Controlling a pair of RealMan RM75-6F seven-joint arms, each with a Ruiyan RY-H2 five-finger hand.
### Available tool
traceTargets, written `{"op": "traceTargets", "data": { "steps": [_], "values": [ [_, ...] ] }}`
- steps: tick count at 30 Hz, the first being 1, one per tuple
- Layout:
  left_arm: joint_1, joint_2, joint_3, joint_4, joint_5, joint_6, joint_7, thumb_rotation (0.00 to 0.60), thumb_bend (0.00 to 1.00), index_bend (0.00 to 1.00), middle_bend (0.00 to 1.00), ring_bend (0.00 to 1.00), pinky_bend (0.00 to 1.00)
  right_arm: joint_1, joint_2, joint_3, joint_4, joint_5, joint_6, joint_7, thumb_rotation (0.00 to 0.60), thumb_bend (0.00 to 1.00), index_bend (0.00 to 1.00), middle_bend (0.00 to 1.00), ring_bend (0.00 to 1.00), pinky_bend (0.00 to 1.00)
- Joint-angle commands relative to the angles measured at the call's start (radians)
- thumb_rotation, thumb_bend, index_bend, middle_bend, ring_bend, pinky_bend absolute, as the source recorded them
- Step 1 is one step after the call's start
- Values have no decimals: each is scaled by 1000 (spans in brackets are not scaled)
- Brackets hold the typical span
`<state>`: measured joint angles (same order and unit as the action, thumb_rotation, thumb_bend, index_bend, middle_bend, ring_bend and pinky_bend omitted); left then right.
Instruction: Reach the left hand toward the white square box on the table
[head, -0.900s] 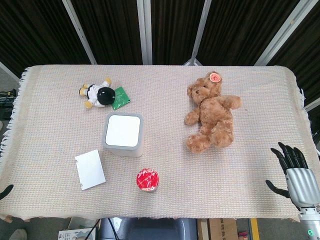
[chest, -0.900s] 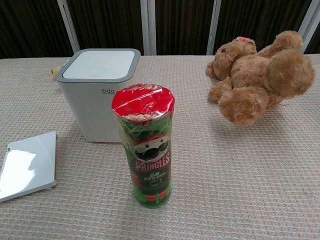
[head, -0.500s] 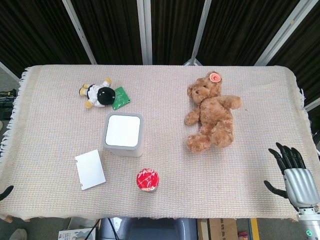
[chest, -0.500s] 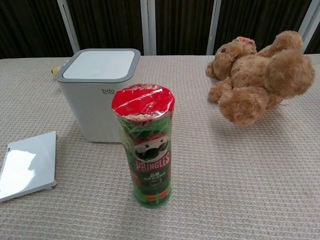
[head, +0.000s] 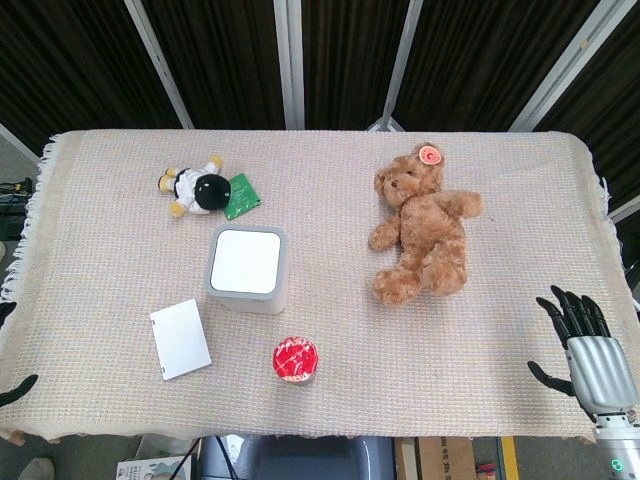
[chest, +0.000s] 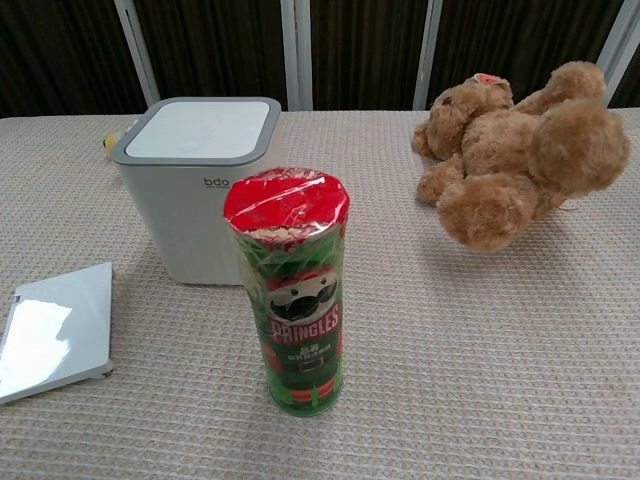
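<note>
light: bright, even, from overhead
shadows: soft, short, tucked under the teddy bear (chest: 520, 160)
glare: white patch on the flat lid (chest: 55, 330), lower left
focus: both views pretty sharp

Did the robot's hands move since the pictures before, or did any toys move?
A little. More dark fingertips of the left hand peek in at the table's left edge. The right hand stayed still, open. The white square box, teddy bear and can stayed put.

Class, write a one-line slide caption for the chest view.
Upright Pringles can stands before the white square box, flat white lid left, teddy bear right.
</note>
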<state>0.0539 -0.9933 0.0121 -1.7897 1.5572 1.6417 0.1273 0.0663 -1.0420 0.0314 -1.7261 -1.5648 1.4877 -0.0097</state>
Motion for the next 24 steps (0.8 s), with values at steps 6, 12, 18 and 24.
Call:
{"op": "traceTargets", "data": {
  "steps": [6, 12, 18, 24],
  "values": [
    [-79, 5, -72, 69, -9, -46, -63, 600, 299, 117, 524, 504, 514, 1, -4, -1, -3, 5, -6, -15, 600, 191, 146, 43, 0, 0],
    [-250, 54, -145, 76, -53, -274, -64, 600, 517, 122, 753, 711, 660, 6, -13, 1, -7, 12, -17, -38, 600, 191, 146, 43, 0, 0],
    [-419, 89, -176, 31, -104, -531, 20, 600, 623, 135, 807, 762, 675, 11, -24, 1, -12, 24, -30, -70, 600, 191, 146, 43, 0, 0],
    [-487, 27, -184, 3, -125, -585, 148, 600, 631, 140, 811, 765, 675, 12, -26, 5, -11, 36, -33, -76, 600, 191, 146, 43, 0, 0]
  ]
}}
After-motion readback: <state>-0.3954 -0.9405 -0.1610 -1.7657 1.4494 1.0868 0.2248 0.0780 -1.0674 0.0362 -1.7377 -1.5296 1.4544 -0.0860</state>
